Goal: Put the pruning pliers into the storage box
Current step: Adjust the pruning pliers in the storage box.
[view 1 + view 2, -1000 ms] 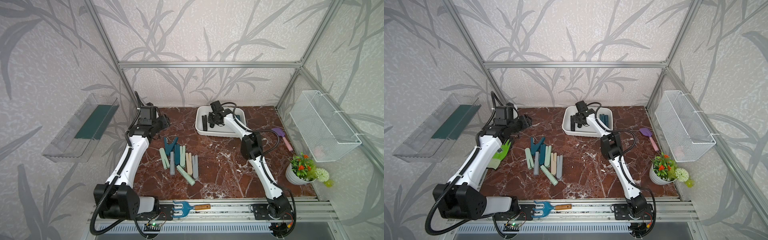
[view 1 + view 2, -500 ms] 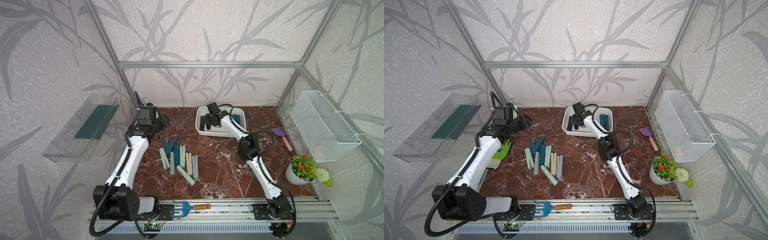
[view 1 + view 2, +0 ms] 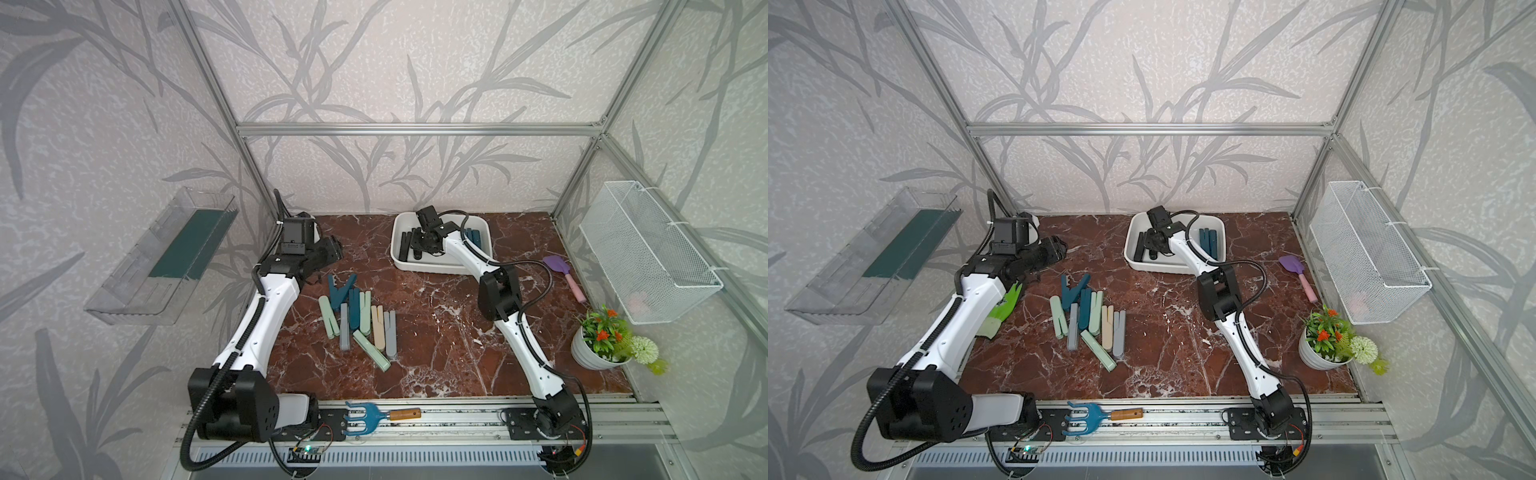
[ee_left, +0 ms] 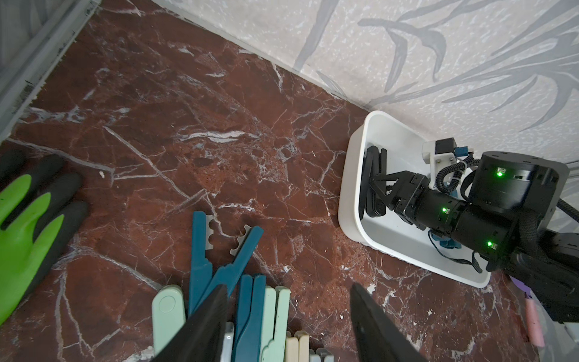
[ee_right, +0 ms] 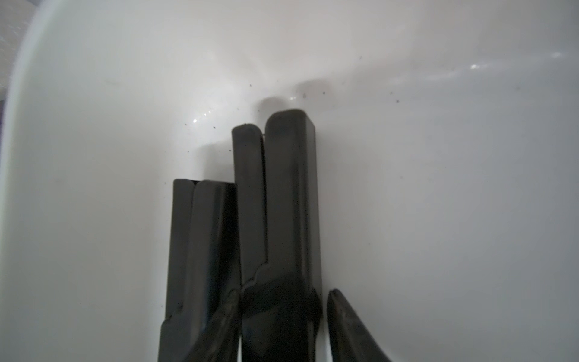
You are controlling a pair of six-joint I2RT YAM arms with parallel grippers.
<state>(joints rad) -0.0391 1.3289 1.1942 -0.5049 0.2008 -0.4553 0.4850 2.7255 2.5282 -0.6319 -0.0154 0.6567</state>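
The right pincer [image 3: 417, 249] has slid left in the storage box [image 3: 436, 268], jaws now apart astride a black pruning plier [image 5: 288, 203] laid there; the pile of pruning pliers [image 3: 361, 320] on the table [image 3: 436, 340], axes near-to-far, lies nearer the parted, empty left pincer [image 3: 334, 248].

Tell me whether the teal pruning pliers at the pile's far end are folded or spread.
Spread: the teal pruning pliers show two arms splayed in a V, notched tips apart.

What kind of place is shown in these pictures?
Probably a robot test cell dressed as a gardening corner: silver aluminium frame bars around leaf-patterned walls, two white robot arms mounted on a metal rail, a blue rake with wooden handle.
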